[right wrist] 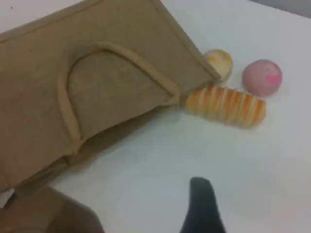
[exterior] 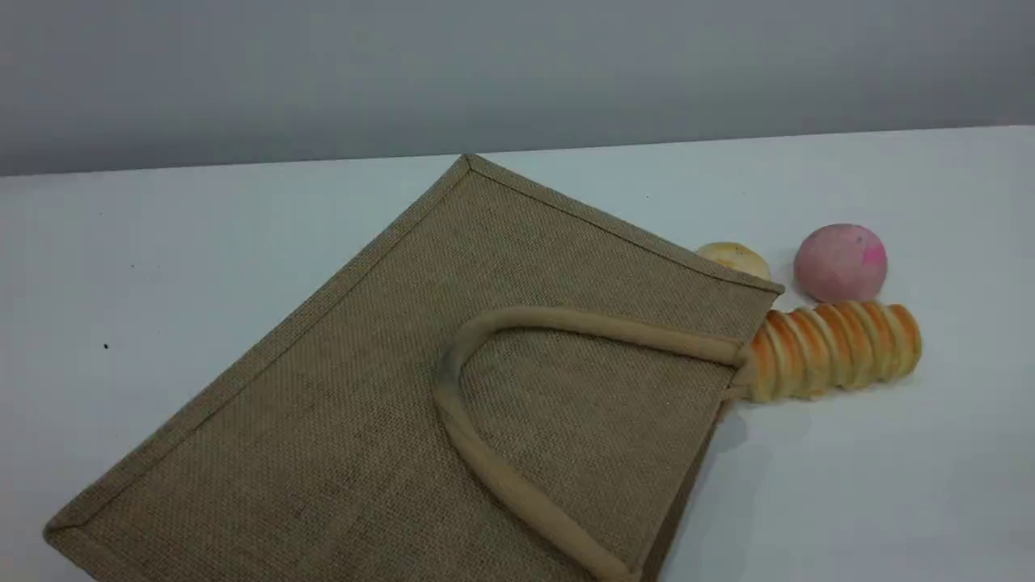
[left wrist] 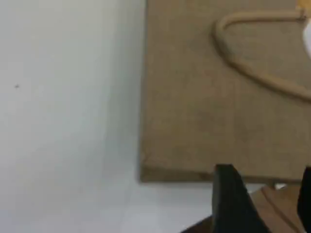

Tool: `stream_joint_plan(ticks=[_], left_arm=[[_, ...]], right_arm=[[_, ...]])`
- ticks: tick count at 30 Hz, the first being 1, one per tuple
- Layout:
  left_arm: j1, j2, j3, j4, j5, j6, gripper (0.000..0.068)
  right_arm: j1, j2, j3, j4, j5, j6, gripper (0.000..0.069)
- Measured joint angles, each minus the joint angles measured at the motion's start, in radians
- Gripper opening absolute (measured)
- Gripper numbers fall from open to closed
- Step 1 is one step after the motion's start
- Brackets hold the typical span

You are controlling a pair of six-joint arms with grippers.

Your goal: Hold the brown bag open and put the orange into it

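Observation:
The brown bag (exterior: 388, 388) lies flat on the white table, its mouth toward the right and one beige handle (exterior: 477, 453) folded onto its upper face. No orange shows in any view. Neither gripper appears in the scene view. In the left wrist view my left gripper (left wrist: 266, 175) hovers over the bag's (left wrist: 209, 111) near side edge, its dark fingers (left wrist: 232, 199) apart with nothing between them. In the right wrist view my right gripper (right wrist: 201, 208) shows a single dark fingertip over bare table in front of the bag's (right wrist: 107, 77) mouth, holding nothing.
An orange-striped bread roll (exterior: 837, 347) lies against the bag's mouth corner. A pink ball-shaped bun (exterior: 841, 263) sits behind it, beside a pale yellow round item (exterior: 734, 259) partly hidden by the bag. The table's far edge meets a grey wall (exterior: 517, 73).

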Motion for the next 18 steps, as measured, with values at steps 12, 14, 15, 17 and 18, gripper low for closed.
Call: stream_joint_plan(ticks=[12,14,15,17,18], left_arm=[[0.000,-0.007,0.014,0.007,0.019,-0.001,0.0314],[0.000,-0.007,0.014,0.007,0.019,-0.001,0.0314],[0.000,-0.007,0.014,0.007,0.019,-0.001,0.0314],[0.000,-0.007,0.014,0.006,0.019,-0.001,0.0314],[0.000,-0.007,0.014,0.006,0.019,-0.001,0.0314]], right_arm=[[-0.002,0.000,0.000,0.001,0.002,0.000,0.0426],[-0.033,0.000,0.000,0.003,0.002,0.000,0.0426],[-0.058,0.000,0.000,0.003,0.002,0.000,0.0426],[-0.113,-0.001,0.000,0.003,0.002,0.000,0.0426],[-0.145,-0.001,0.000,0.003,0.002,0.000,0.0426]])
